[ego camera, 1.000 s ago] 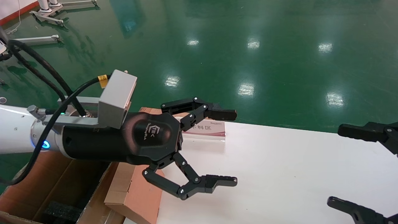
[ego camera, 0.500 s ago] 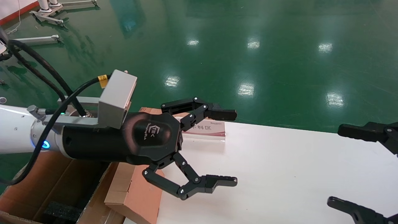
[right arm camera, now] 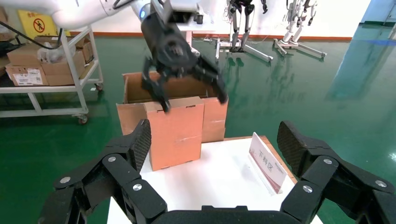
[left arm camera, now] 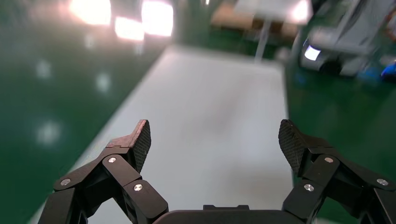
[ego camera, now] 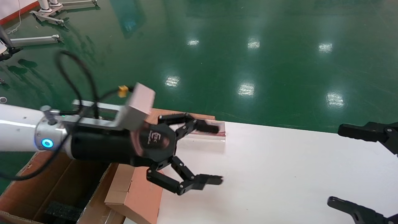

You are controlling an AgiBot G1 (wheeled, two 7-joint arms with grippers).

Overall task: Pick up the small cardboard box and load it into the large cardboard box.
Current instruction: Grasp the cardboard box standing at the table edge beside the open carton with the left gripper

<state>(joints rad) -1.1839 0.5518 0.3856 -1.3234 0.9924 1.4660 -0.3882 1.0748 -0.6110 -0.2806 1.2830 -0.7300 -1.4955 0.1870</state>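
The small cardboard box point(ego camera: 136, 193) is orange-brown with a paler tan side and stands upright at the white table's left end. It also shows in the right wrist view point(right arm camera: 175, 130). The large cardboard box point(ego camera: 40, 177) stands open beside it, below the table's left end, with black foam point(ego camera: 62, 211) inside. It rises behind the small box in the right wrist view point(right arm camera: 133, 88). My left gripper point(ego camera: 216, 154) is open and empty, just above and right of the small box's top; it shows in the right wrist view point(right arm camera: 187, 88) and in its own view point(left arm camera: 215, 140). My right gripper point(ego camera: 342, 168) is open and empty over the table's right end.
A slanted sign point(ego camera: 208, 134) with Chinese characters stands at the table's far left edge, close to the left gripper's upper finger; it also shows in the right wrist view point(right arm camera: 267, 161). An orange-brown board point(ego camera: 180, 115) edges the table corner. Green floor surrounds the white table point(ego camera: 279, 174).
My left gripper has dropped a little and drawn back to the left, still open. Its cable has swung to the right. The right gripper and the boxes have not moved.
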